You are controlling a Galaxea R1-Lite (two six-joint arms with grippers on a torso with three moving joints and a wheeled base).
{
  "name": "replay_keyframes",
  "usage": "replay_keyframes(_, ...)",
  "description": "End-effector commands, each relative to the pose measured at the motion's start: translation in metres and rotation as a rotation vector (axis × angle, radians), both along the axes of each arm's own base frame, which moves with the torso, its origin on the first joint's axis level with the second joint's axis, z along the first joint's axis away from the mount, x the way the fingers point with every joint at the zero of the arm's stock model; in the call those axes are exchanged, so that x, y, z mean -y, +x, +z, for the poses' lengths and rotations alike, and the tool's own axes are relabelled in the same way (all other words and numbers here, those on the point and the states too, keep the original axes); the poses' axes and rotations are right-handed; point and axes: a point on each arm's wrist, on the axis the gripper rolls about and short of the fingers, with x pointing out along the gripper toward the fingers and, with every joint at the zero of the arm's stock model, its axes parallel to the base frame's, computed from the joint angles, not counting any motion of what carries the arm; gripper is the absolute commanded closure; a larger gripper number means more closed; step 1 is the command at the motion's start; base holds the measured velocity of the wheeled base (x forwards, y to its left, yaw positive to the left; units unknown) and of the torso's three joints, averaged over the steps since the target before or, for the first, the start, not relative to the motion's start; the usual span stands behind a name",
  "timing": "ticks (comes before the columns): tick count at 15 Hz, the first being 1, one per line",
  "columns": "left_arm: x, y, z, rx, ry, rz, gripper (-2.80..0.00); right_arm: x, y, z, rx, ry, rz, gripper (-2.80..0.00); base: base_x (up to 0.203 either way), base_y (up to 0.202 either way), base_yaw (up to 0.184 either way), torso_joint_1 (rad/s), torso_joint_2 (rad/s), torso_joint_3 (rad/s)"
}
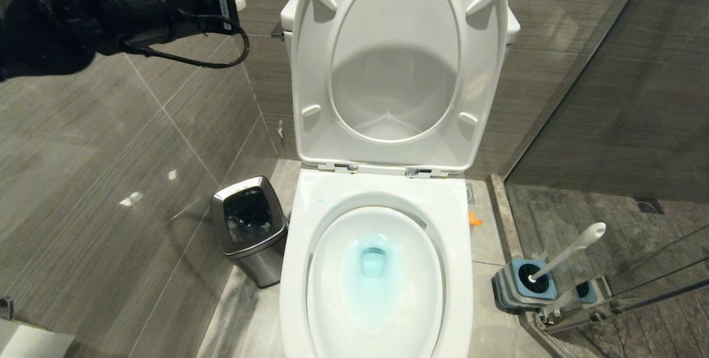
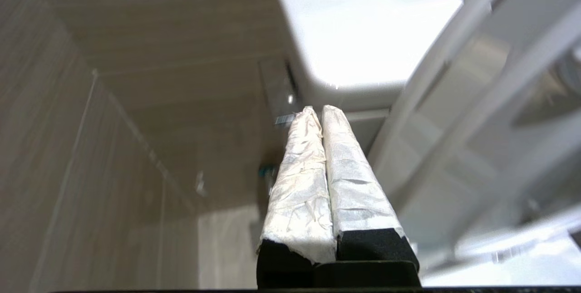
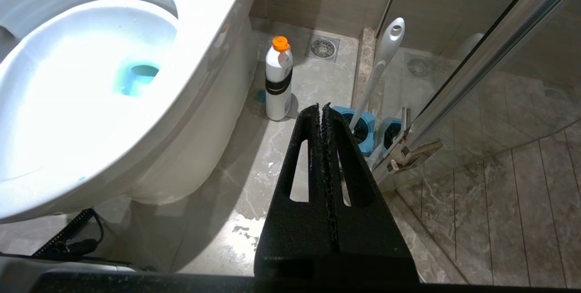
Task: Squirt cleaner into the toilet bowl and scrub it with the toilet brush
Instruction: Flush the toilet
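Grey wood-grain wall tiles (image 1: 138,142) and a marbled grey floor (image 3: 254,184) are seen around the toilet bowl (image 1: 376,203), which is taken as the landmark. Its seat and lid (image 1: 399,59) are raised upright behind it, against the cistern (image 2: 367,34). Cleaner (image 1: 374,264) is shown as a turquoise tint in the water at the bottom of the bowl, and a small teal spot is seen on the flat rim at the bowl's left rear.

To the right of the bowl, on the floor beside a glass shower partition (image 1: 609,97), the toilet brush (image 1: 570,250) is stood in its blue-and-grey holder (image 1: 523,286), the white handle tilted away from the bowl. The bristle head is hidden inside the holder. A white bottle with an orange cap (image 3: 278,80) is placed upright on the floor between the bowl's right side and the holder, just beside the bowl. A small square steel bin (image 1: 249,230) is set on the floor at the bowl's left.

The left gripper (image 2: 316,111) is held high at the bowl's left, near the cistern and the raised lid; its tape-wrapped jaws are pressed together and nothing is pinched. The right gripper (image 3: 321,108) is held low at the bowl's right, pointed toward the holder, with its black jaws likewise pressed together on nothing.
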Motion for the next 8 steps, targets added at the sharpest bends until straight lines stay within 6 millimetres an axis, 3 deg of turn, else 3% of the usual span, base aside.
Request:
replay_keyframes(1, 0.019, 0.041, -0.033, 0.031, -0.049, -0.024, 0.0, 0.0, 0.0, 0.0, -0.002, -0.001, 0.001, 0.0, 0.0, 0.0, 0.0, 0.0, 0.0, 0.0)
replay_keyframes(8, 0.0, 0.064, -0.045, 0.088, -0.085, 0.021, 0.0, 0.0, 0.0, 0.0, 0.0, -0.001, 0.001, 0.0, 0.0, 0.0, 0.0, 0.0, 0.0, 0.0)
